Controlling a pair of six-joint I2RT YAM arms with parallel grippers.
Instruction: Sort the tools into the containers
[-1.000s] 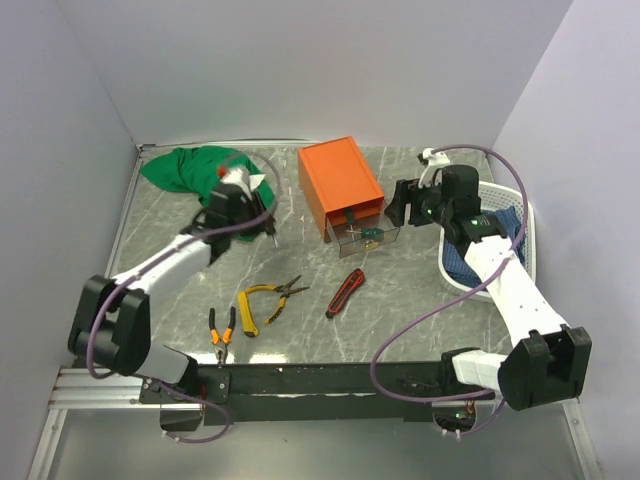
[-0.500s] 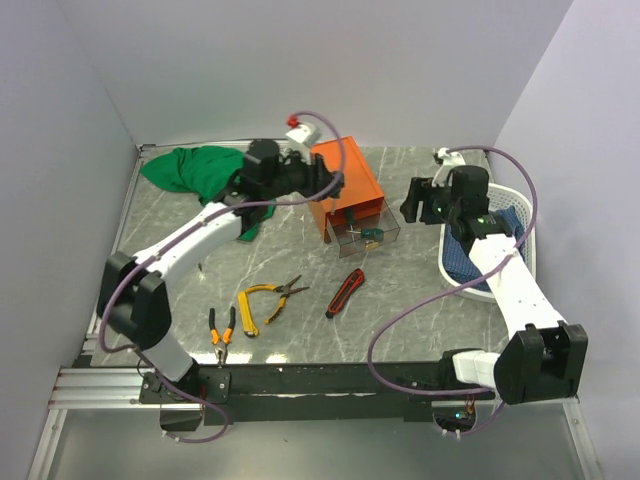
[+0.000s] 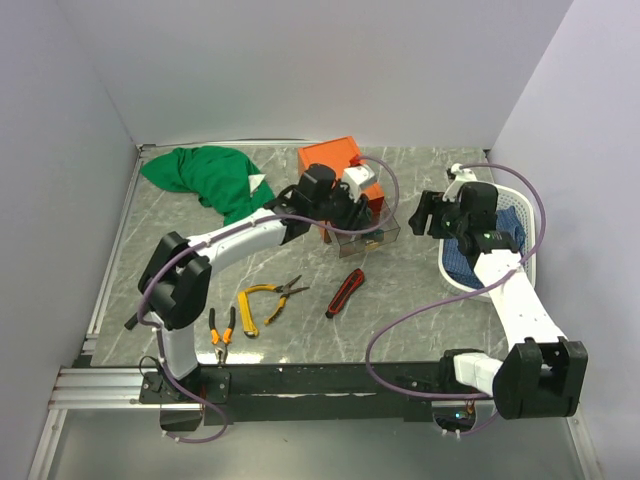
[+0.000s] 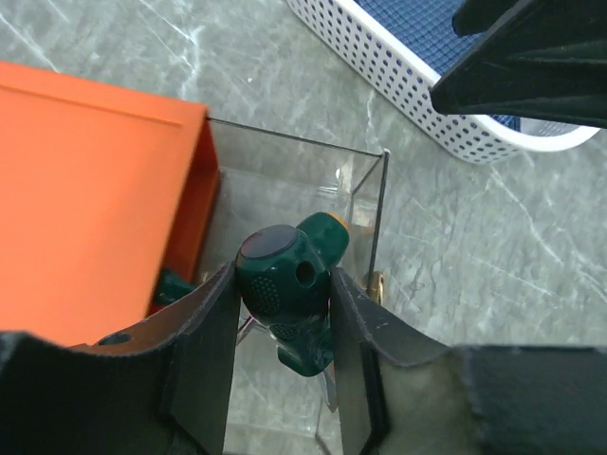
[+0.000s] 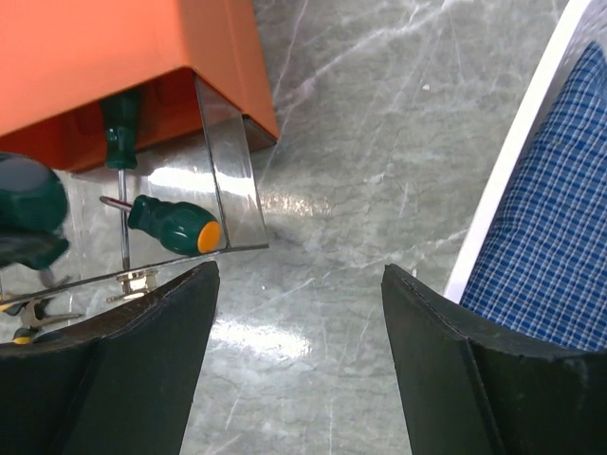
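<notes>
Left gripper (image 4: 283,284) grasps a green screwdriver (image 4: 280,270) butt-up over the clear drawer (image 4: 370,218) of the orange box (image 4: 85,190); its shaft is hard to make out. Right gripper (image 5: 299,284), fingers spread and empty, hangs right of the drawer, near the basket (image 5: 517,171).

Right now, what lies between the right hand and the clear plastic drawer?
Only bare grey marble tabletop separates the right hand from the clear plastic drawer: right wrist view.

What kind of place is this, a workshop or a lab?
Probably a robot test cell, not a workshop: plain white walls box in a marble-pattern table, and yellow pliers lie loose near an orange drawer box.
</notes>
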